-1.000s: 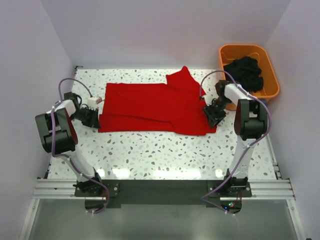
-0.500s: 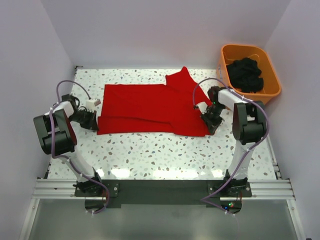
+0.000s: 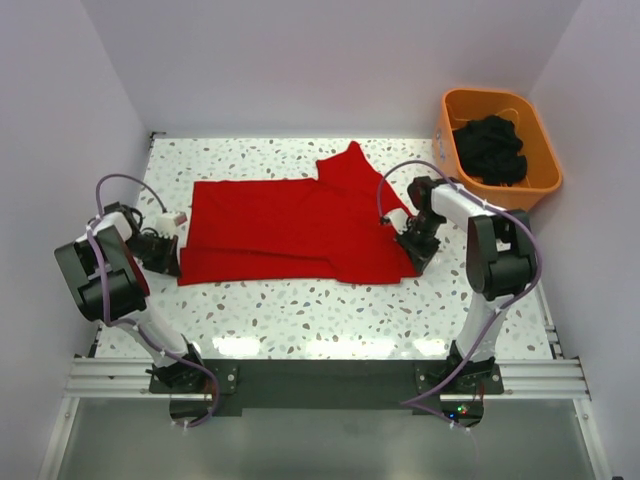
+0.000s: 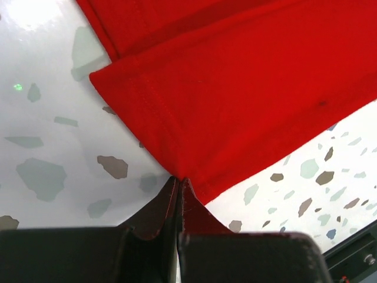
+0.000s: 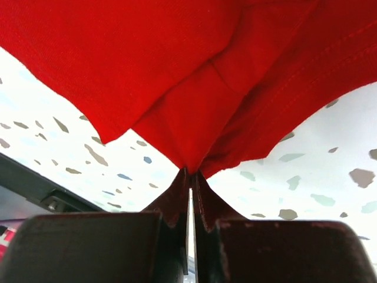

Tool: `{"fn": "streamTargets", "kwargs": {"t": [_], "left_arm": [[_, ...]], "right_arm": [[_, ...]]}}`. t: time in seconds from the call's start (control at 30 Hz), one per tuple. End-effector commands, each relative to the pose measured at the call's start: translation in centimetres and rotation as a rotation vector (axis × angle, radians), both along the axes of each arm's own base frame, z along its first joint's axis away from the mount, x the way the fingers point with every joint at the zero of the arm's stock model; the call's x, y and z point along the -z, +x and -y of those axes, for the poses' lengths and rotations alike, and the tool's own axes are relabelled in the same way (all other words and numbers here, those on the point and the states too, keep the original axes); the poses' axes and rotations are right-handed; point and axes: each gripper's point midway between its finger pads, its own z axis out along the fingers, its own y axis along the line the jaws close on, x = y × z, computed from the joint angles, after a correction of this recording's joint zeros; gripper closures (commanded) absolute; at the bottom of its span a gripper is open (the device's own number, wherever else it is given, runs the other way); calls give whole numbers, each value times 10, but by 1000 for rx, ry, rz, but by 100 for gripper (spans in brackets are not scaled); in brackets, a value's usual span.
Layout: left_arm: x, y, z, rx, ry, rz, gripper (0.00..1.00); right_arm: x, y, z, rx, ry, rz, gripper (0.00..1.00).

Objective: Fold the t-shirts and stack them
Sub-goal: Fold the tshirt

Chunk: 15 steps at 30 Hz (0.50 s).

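A red t-shirt [image 3: 290, 225] flat on the speckled worktop [image 3: 300, 310], left hand [image 4: 178, 179] pinching its hem — right hand [image 5: 189, 173] pinching the other end, both clamped tight.

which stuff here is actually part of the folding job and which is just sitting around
In the job:
- red t-shirt, spread on the table
- left gripper, shut on the shirt's left edge
- right gripper, shut on its right edge

Lying about:
- orange tub at the far right corner
- black cloth heap inside the tub, untouched
- speckled table
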Motion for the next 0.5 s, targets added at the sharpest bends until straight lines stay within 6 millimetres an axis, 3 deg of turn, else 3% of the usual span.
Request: {"fn": "streamTargets", "kwargs": {"t": [0.0, 0.03, 0.07, 0.1, 0.17, 0.23, 0.27, 0.33, 0.37, 0.4, 0.43, 0.47], "left_arm": [[-14, -2, -4, 53, 15, 35, 100], [-25, 9, 2, 64, -28, 88, 92], [-36, 14, 5, 84, -35, 135, 71], [-46, 20, 8, 102, -48, 178, 64], [-79, 40, 19, 166, -62, 327, 50], [-102, 52, 30, 243, -59, 432, 47], [-117, 57, 50, 336, -62, 513, 45], [-122, 62, 77, 448, -51, 585, 44], [-134, 70, 110, 575, -32, 680, 44], [-136, 71, 129, 632, -30, 719, 44], [-125, 64, 149, 677, -41, 726, 44], [-131, 58, 184, 783, -53, 781, 44]], "right_arm": [[-15, -11, 1, 11, 6, -4, 100], [-17, -9, -1, 25, 9, -2, 88], [-19, -7, -2, 33, 12, 7, 75], [-23, -5, -4, 40, 22, 16, 62], [-36, 2, -10, 61, 49, 42, 57], [-51, 4, -14, 72, 71, 68, 56], [-57, 4, -19, 80, 104, 76, 56], [-68, -1, -25, 99, 140, 81, 56], [-73, -4, -31, 109, 179, 77, 57], [-73, -5, -34, 122, 192, 67, 57], [-72, -10, -37, 144, 204, 44, 57], [-71, -13, -39, 156, 212, 24, 58]]}}
